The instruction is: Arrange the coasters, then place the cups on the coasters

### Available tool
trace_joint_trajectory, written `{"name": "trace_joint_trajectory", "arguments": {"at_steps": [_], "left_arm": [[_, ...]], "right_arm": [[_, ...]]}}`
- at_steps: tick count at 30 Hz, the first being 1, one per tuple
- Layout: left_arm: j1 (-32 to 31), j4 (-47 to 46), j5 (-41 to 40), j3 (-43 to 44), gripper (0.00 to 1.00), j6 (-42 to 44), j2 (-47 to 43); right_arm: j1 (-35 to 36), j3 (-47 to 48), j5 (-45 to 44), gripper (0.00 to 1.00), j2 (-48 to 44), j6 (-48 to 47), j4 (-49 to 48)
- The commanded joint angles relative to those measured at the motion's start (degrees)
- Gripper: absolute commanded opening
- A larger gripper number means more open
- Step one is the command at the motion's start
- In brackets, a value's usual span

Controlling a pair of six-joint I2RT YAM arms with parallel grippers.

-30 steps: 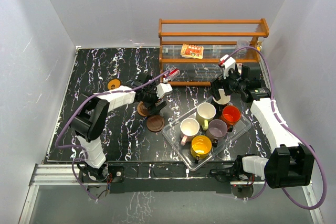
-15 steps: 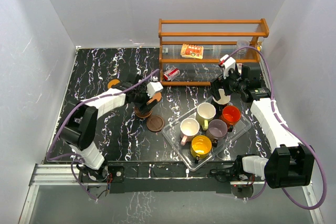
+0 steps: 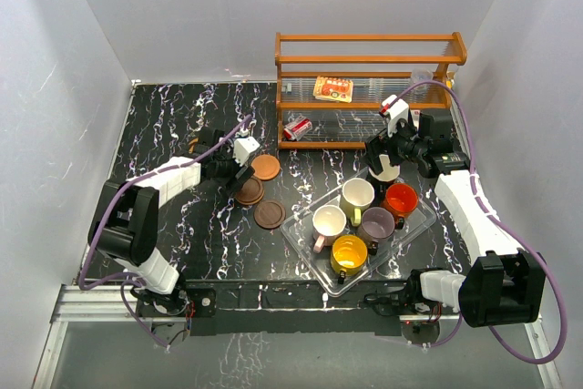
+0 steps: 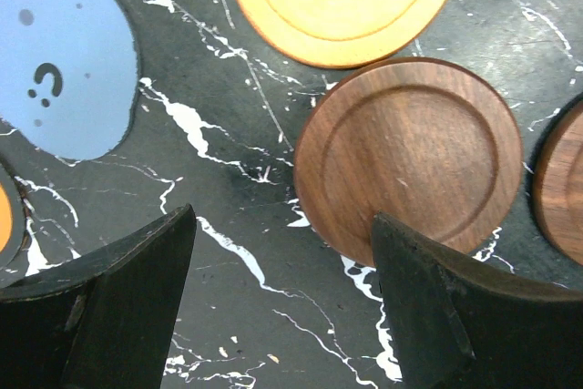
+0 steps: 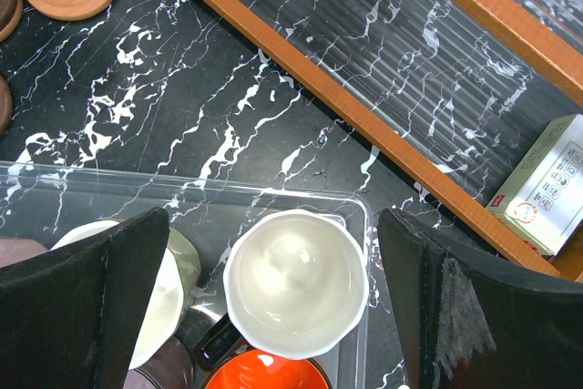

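**Inspector:** Largest items first, please.

**Assessor:** The bench (image 3: 173, 116) was black with white veining. A wooden rack (image 3: 369, 38) stood at its far side. The right wrist view showed the ribbing of its clear shelves.

**Inspector:** And the tray?

**Assessor:** A clear plastic tray (image 3: 301, 236) sat right of centre and held all the cups. The overhead view showed the yellow cup (image 3: 350, 253), pale pink cup (image 3: 329, 221), olive-cream cup (image 3: 357, 194), mauve cup (image 3: 376, 222) and orange-red cup (image 3: 400, 198). The right wrist view revealed the white cup (image 5: 296, 280) in the tray's far corner, with its glossy white interior. The right end effector (image 5: 273, 225) hung over it, fingers spread wide and apart from the cup.

**Inspector:** Coasters?

**Assessor:** They lay on the bench, one stacked on another, left of the tray. Overhead I noted an orange-brown coaster (image 3: 265, 167), a dark brown coaster (image 3: 249, 191) and a nearer brown coaster (image 3: 270, 214). The left wrist view added wood grain and a turned ring inside each rim. It alone showed a blue-grey coaster (image 4: 64, 56), which was smooth. The left end effector (image 4: 282, 225) was spread, with only bench between its fingers. One finger overlapped the dark brown coaster's edge, and I could not tell whether they touched.

**Inspector:** Any markings?

**Assessor:** The blue-grey coaster carried a dark hook-shaped mark and dots. A pale box (image 5: 547, 184) on the rack bore small icons, but its writing was illegible.
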State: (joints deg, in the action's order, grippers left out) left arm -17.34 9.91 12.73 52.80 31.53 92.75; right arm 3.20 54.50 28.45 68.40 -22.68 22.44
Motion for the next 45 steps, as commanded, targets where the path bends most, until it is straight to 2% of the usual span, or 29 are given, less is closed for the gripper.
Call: {"name": "trace_joint_trajectory", "arguments": {"at_steps": [1, 11, 23, 25, 28, 32, 35, 40, 45], "left_arm": [[0.94, 0.60, -6.03, -0.45, 0.76, 0.48, -2.39], [5.38, 2.94, -13.22, -1.61, 0.76, 2.84, -4.25], [14.33, 3.37, -16.47, -1.72, 0.77, 3.61, -7.87], [14.75, 4.24, -13.77, -1.43, 0.78, 2.27, -9.83], [14.79, 6.50, -4.11, -1.04, 0.81, 0.26, -13.17], [14.69, 9.28, 10.20, -0.17, 0.93, -0.83, -14.04], [14.66, 9.41, 16.42, 1.33, 0.98, -2.85, -11.69], [12.57, 6.61, 18.22, 3.56, 0.99, -5.05, -6.97], [8.09, 3.97, 10.73, 4.06, 0.99, -3.55, -2.83]], "right_arm": [[-0.48, 0.34, 0.30, 0.98, -0.55, -0.82, -2.36], [-0.51, 0.24, 0.30, 0.98, -0.76, -0.91, -2.27], [-0.51, 0.21, 0.33, 0.98, -1.21, -1.03, -2.17], [-0.50, 0.21, 0.34, 0.98, -1.29, -1.04, -2.14], [-0.48, 0.27, 0.29, 0.98, -1.30, -1.10, -2.18], [-0.52, 0.33, 0.46, 0.98, -1.25, -1.01, -2.14], [-0.49, 0.34, 0.56, 0.98, -1.29, -1.00, -2.06], [-0.54, 0.29, 0.47, 0.98, -1.25, -1.02, -2.11], [-0.88, 0.34, 0.58, 0.98, -0.94, -1.02, -2.05]]}}
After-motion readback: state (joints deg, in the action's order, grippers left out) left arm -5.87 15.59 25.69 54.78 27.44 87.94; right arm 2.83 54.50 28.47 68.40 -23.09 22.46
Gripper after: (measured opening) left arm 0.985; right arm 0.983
